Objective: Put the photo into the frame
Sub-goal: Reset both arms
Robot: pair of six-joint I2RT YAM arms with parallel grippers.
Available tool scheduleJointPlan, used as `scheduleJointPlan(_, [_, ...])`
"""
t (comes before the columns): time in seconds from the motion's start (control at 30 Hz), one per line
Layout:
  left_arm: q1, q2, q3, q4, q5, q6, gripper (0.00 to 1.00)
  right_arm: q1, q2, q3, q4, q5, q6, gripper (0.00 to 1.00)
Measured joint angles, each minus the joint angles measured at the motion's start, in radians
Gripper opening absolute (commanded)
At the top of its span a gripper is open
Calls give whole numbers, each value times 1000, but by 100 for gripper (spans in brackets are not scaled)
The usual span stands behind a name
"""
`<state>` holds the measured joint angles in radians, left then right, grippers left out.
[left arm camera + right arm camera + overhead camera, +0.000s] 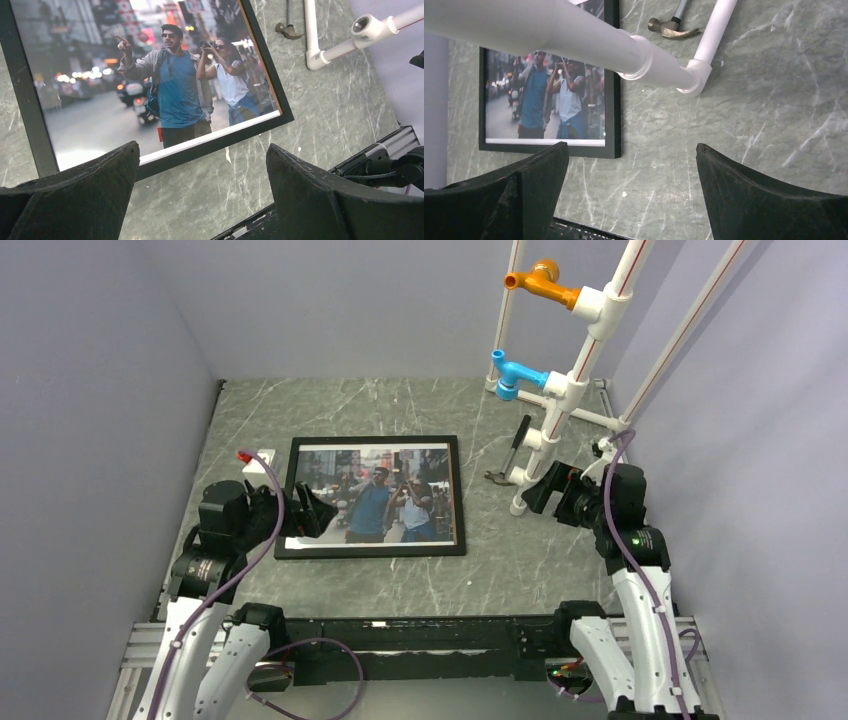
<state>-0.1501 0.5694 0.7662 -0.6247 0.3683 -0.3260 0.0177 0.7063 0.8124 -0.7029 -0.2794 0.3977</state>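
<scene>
The two arms rise from their bases at the near edge of the table (pixel 520 570). The left gripper (pixel 312 512) hangs over the left rail of the frame (pixel 370 551), toward its near corner. Its jaws are spread wide and hold nothing. Its wrist camera looks along the print, so the pose seems meant for checking or nudging rather than gripping.

The frame lies flat with its black front up, left of the table's middle and roughly square to its edges. The photo (pixel 375 490) sits inside the rails, picture side up, with its white bottom margin running level along the near rail. From this I judge the task done, or all but done.

Toward the right edge, the right gripper (pixel 537 490) is well apart from the frame. Its jaws are also wide and empty, probably to keep it out of the way. It sits close to the foot of a white pipe rack (pixel 560 400), and a hammer (pixel 513 452) lies just beyond, beside that foot. The rack stands toward the far-right corner.
</scene>
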Motion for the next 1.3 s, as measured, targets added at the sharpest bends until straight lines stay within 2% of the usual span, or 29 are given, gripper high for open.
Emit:
scheduleJointPlan(0.13, [0,9,-11,0,-5,2,99,-51,4,-5,-8,-54,-12,99])
scheduleJointPlan(0.23, [0,18,-11,1,-23,12,99,-58,-2,-5,-17,-39,-13,99])
scheduleJointPlan(0.5, [0,62,-11,34,-143,53,100,-112,2,-5,-48,147,-8,99])
scheduleJointPlan(0.63, [0,77,-43,101,-234,97,100,-159,28,-13,8,216,6,99])
scheduleJointPlan(0.9, [0,128,-187,301,-445,186,99,-318,214,-119,310,228,13,99])
scheduleJointPlan(1.07, [0,225,-287,484,-549,238,99,-346,311,-192,519,227,-14,99])
scheduleJointPlan(1.23, [3,332,-396,707,-628,266,100,-345,309,-394,849,218,-63,99])
scheduleJointPlan(1.3, [7,371,-467,855,-648,280,99,-344,329,-476,966,210,-69,99])
